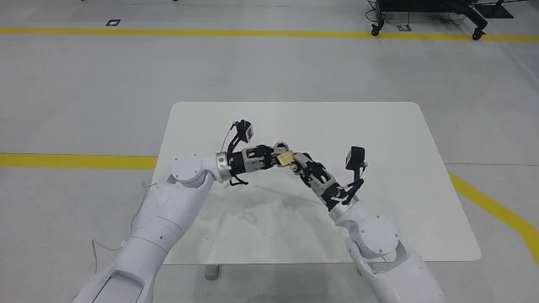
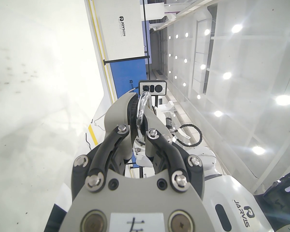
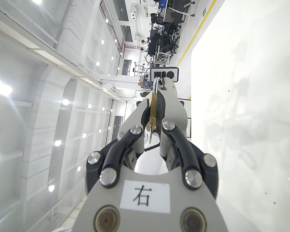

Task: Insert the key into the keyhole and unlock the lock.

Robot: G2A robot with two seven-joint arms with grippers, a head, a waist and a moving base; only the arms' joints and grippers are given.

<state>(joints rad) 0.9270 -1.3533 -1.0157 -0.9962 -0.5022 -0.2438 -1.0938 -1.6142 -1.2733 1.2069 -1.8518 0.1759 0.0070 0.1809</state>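
Observation:
Above the middle of the white table (image 1: 379, 135) my two grippers meet tip to tip around a brass lock (image 1: 286, 158). My right gripper (image 3: 158, 90) is shut on the lock's brass body (image 3: 153, 108), seen edge-on between the pads. The silver shackle (image 3: 157, 83) juts past the fingertips. A brass key head (image 3: 149, 125) with a thin ring shows at the lock's wrist-side end. My left gripper (image 2: 141, 97) is shut on a silver metal loop (image 2: 142, 108); I cannot tell whether it is the shackle or a key ring. In the top view the left gripper (image 1: 272, 156) and right gripper (image 1: 297, 166) flank the lock.
The bare tabletop (image 3: 256, 73) lies around both arms, with its edges well away from the grippers. Yellow floor lines (image 1: 253, 32) and wheeled racks (image 1: 429, 4) lie beyond the table's far side.

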